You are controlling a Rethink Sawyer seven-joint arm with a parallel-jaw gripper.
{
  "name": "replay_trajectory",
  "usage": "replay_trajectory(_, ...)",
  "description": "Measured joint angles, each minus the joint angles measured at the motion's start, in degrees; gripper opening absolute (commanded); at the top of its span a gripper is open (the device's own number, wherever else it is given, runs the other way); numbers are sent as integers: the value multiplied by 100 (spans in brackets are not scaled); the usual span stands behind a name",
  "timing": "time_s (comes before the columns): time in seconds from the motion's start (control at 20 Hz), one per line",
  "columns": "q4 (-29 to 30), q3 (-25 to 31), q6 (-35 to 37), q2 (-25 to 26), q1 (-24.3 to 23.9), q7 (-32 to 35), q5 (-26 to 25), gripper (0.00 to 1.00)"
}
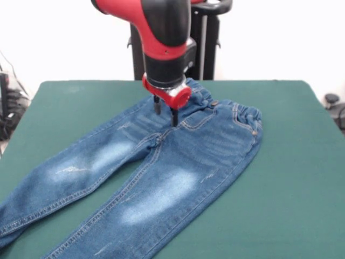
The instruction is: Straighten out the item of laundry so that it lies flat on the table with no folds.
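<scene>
The blue denim jeans (161, 162) lie spread on the dark green table (294, 178), set diagonally. The elastic waistband (237, 110) is toward the far right, and both legs run to the near left and pass out of the picture at the bottom and left edges. Pale faded patches show on both thighs. The cloth looks mostly flat, with slight creases by the fly. My gripper (166, 116) comes down from above the waistband's left part. Its two dark fingers (174, 117) stand apart, tips at or just above the denim near the fly, with nothing between them.
The black pedestal (207, 48) stands behind the table's far edge. Cables and dark equipment (9, 108) sit beyond the left edge, and a small dark object (331, 100) lies beyond the right edge. Bare green top shows right of the jeans and at the far left.
</scene>
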Motion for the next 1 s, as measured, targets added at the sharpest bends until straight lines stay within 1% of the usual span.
replay_trajectory(0.15,14,15,0,64,1,0,-1,100)
replay_trajectory(0.4,47,23,2,1,-1,0,-2,100)
replay_trajectory(0.7,192,138,2,-239,-73,0,1,100)
replay_trajectory(0.8,265,267,2,-294,-168,0,24,100)
replay_trajectory(1.0,314,449,2,-233,-325,0,39,100)
